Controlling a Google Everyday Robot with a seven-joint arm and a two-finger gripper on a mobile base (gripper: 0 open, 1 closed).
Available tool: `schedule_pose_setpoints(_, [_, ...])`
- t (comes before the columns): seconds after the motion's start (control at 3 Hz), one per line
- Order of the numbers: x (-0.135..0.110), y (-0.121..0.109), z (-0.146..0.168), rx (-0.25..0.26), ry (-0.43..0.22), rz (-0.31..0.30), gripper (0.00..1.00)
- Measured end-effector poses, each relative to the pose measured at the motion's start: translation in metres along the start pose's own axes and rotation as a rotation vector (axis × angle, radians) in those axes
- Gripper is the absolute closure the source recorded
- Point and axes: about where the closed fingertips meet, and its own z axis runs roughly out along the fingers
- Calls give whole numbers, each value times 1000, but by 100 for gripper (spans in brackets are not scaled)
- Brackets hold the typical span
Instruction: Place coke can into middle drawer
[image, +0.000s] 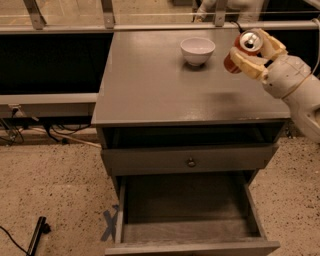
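The coke can (248, 42), red with a silver top, is tilted in my gripper (251, 52), which is shut on it. The gripper holds the can in the air above the right rear part of the grey cabinet top (150, 85), to the right of the white bowl. The middle drawer (185, 212) stands pulled open below, low at the front of the cabinet. Its bare plank floor shows and nothing lies in it. My white arm (295, 90) comes in from the right edge.
A white bowl (197, 50) stands at the back of the cabinet top, just left of the can. A shut drawer front with a round knob (190, 161) sits above the open drawer. On the speckled floor lie a blue tape cross (109, 225) and a black object (37, 235).
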Motion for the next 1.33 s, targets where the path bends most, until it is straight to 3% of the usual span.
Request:
schedule_pose_setpoints(0.33, [0,1,1,-3,0,1,100])
schedule_pose_setpoints(0.67, [4,6,4,-51,-16,-8,100])
schedule_pose_setpoints(1.0, [6,16,3,-153,-14,-8,100])
schedule_pose_setpoints(1.33, [-3,50,-23,-323,18,2,100])
